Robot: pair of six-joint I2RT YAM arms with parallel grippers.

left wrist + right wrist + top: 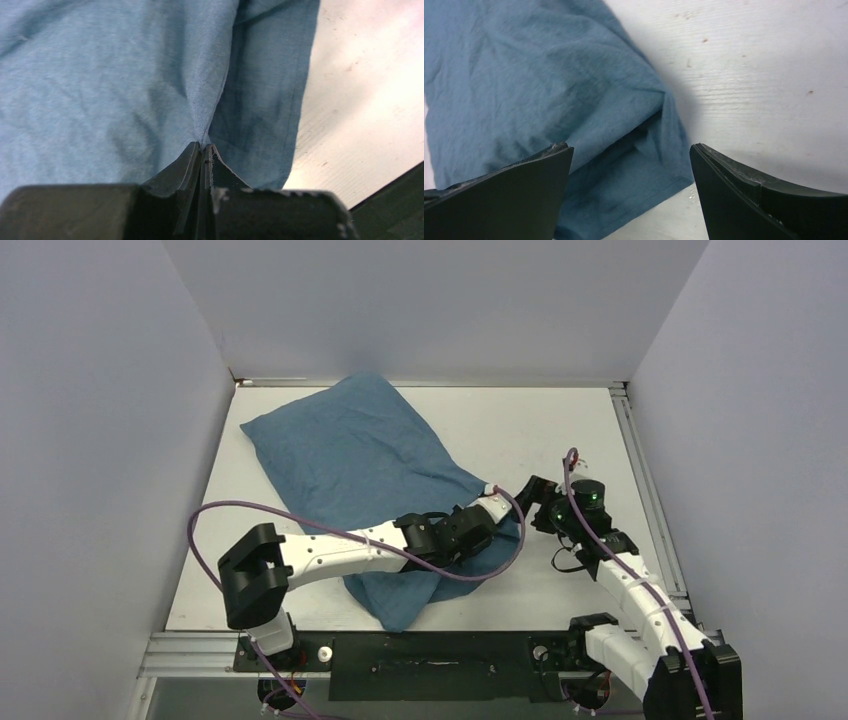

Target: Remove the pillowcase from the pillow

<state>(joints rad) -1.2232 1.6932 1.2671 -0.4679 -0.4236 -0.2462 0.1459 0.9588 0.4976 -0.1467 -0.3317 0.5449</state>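
Top external view: white table (560,430) filled most of the enclosure. The pillowcase (350,455), slate-blue and wrinkled, lay on it as one long diagonal mass, running from the 11 o'clock corner of the table down to about 6 o'clock near the arm bases.

Left arm (330,552) reached low across the near part of the cloth, toward 2 o'clock from its base. Right arm (625,585) leaned in from the 5 o'clock corner toward the cloth's right-hand edge.

Left wrist view: left gripper (204,147) had its jaws pressed together on a raised fold of the pillowcase. Creases ran away from the tips toward 12 o'clock. The cloth's hemmed edge lay just beside them at 3 o'clock, bare table beyond.

Right wrist view: right gripper (630,147) stood spread wide, nothing between its fingers. It hung above a hemmed corner of the pillowcase, bare table at 1 o'clock.
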